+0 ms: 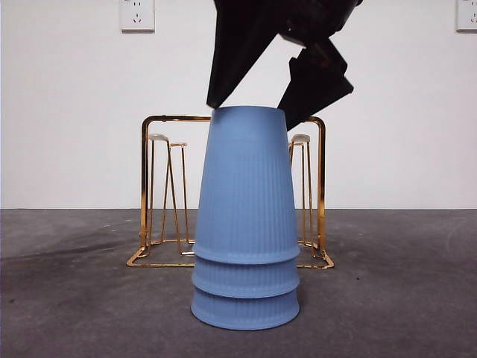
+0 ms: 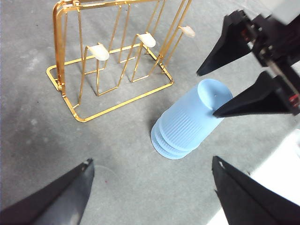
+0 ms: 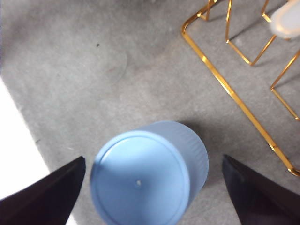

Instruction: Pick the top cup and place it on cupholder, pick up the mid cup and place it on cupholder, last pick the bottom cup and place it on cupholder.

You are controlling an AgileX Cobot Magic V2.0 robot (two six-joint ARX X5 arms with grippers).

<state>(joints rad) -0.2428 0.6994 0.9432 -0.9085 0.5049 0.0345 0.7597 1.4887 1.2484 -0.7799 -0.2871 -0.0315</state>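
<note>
Now the right gripper, fingers spread wide and grasping nothing, is hanging over the top cup, stacked before the cupholder; next, descending and closing seems needed.

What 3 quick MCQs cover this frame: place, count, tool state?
1. The cup stack stands:
A. in front of the rack
B. on the rack
C. behind the rack

2. Blue cups in the stack:
A. two
B. three
C. four

3. The right tool is:
A. shut on the top cup
B. open above the stack
C. on the rack

Answers:
1 A, the front view shows the stack nearer than the gold rack.
2 B, three rims show at the stack's base.
3 B, its jaws straddle the top cup with gaps on both sides; the left tool waits open.
</note>
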